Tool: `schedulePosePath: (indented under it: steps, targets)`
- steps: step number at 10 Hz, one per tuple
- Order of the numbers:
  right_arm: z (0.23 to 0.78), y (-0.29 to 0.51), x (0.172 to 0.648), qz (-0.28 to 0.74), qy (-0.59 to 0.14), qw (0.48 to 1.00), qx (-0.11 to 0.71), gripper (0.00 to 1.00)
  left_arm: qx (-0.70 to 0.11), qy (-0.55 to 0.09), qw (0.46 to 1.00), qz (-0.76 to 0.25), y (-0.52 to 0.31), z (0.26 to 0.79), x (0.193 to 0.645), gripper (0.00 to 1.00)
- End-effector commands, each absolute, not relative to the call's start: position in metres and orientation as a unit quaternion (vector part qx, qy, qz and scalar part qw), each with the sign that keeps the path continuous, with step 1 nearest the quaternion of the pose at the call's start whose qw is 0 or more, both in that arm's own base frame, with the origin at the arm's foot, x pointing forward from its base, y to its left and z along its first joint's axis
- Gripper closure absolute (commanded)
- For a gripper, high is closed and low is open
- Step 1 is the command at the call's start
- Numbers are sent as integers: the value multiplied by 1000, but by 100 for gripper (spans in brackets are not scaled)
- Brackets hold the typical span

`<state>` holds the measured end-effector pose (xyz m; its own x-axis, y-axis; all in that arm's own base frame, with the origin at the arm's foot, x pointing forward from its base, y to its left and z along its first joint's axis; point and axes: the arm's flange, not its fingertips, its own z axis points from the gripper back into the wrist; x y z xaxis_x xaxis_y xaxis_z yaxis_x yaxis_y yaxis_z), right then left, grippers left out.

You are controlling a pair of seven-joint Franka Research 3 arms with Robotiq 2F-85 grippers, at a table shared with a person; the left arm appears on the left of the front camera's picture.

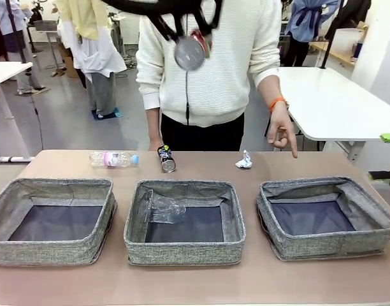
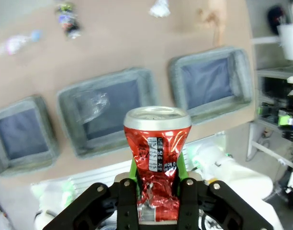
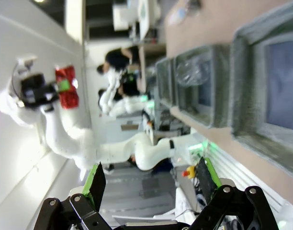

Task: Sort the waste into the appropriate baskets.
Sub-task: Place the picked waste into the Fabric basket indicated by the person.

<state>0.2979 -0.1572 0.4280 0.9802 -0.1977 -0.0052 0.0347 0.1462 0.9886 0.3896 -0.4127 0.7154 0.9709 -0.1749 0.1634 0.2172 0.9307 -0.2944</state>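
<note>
Though bright and busy behind, with grey floor (image 1: 55,121) and white side table (image 1: 335,102), sits plain up front: brown matte counter (image 1: 195,280), bearing three grey woven bins in a row, namely left basket (image 1: 55,185), middle basket (image 1: 182,245) and right basket (image 1: 329,245). High over the counter, left end effector (image 2: 157,179) clamped on crushed red can (image 2: 156,143); right end effector (image 3: 151,177) with pads spread wide, gripping nothing. Person's hand (image 1: 283,134) pointing down at the far edge. Near that edge, clear bottle (image 1: 113,159) on its side. Crumpled clear plastic (image 1: 162,207) inside middle basket. Beside the bottle, dark printed can (image 1: 166,159), then white paper wad (image 1: 244,160).

Base of crushed red can (image 2: 156,143) sticking out of left end effector (image 2: 157,171)
</note>
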Motion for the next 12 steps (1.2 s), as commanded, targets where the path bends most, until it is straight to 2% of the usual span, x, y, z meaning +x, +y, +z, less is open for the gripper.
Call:
schedulePosePath:
  steps: [1, 2, 3, 4, 5, 7, 12]
  targets:
    - [447, -275, 268, -142, -182, 721, 653, 0, -254, -78, 949, -168, -469, 646, 384, 67]
    - [453, -307, 248, -173, -237, 683, 669, 0, -282, -74, 940, -176, -517, 612, 388, 67]
    - [459, -345, 219, -223, -330, 597, 696, 0, -296, -59, 930, -210, -570, 585, 393, 67]
    - [449, -276, 246, -165, -172, 724, 647, 0, -300, -45, 922, -242, -609, 569, 393, 67]
    - [449, -276, 246, -165, -172, 724, 647, 0, -296, -33, 913, -280, -639, 558, 386, 67]
    - [449, -276, 246, -165, -172, 724, 647, 0, -202, -71, 928, -305, -681, 535, 373, 67]
    - [449, -276, 246, -165, -172, 724, 647, 0, -179, -71, 934, -301, -693, 517, 380, 67]
